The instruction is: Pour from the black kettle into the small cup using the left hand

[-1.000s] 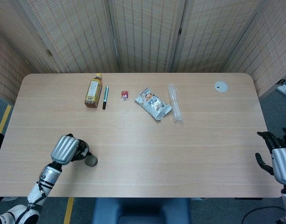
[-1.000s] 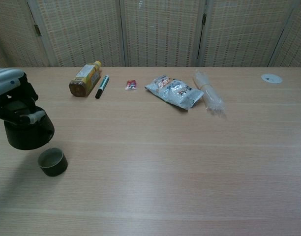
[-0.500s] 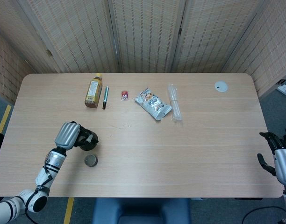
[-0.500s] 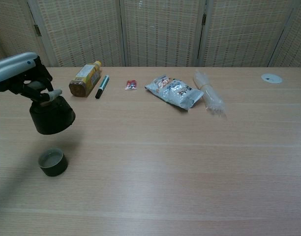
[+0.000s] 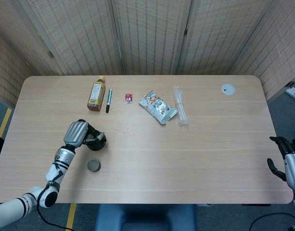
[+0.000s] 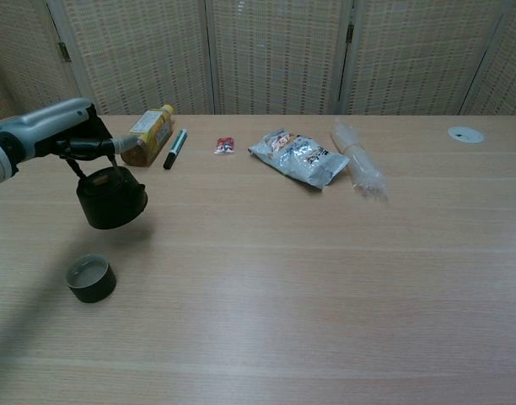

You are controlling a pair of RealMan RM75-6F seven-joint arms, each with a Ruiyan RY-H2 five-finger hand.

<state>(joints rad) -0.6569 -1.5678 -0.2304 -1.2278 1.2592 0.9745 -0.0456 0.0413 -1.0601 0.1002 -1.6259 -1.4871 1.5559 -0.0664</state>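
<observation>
The table point(image 5: 195, 144) fills most of both views, its pale wood running from the screen wall at the top to the lower edge of the chest view.

In the left of the chest view the left hand point(image 6: 83, 135) grips the black kettle point(image 6: 112, 197) by its handle, fingers wrapped over the top; the kettle hangs below the hand, clear of the table (its shadow lies on the wood beneath). In the head view the same hand point(image 5: 78, 134) and kettle point(image 5: 97, 142) sit at left centre.

The right hand point(image 5: 288, 161) shows only at the lower right edge of the head view, off the table's corner, dark fingers spread apart and nothing in them.

Along the top of the table lies a row of loose things. A silver snack bag point(image 5: 158, 107) rests near top centre, tilted. Just right of it is a clear wrapped bundle point(image 5: 180, 111), long and thin (what is inside cannot be told). At the upper left an amber bottle point(image 5: 96, 94) lies on its side, with a dark pen point(image 5: 108, 100) just beside it on the right.

The small cup point(image 6: 90, 278) stands upright at the lower left of the chest view, below the kettle and apart from it. In the head view the cup point(image 5: 93, 166) is just below the kettle.

A white disc point(image 5: 227, 88) sits in the table's upper right, and a tiny red packet point(image 5: 128, 98) lies between pen and bag.
</observation>
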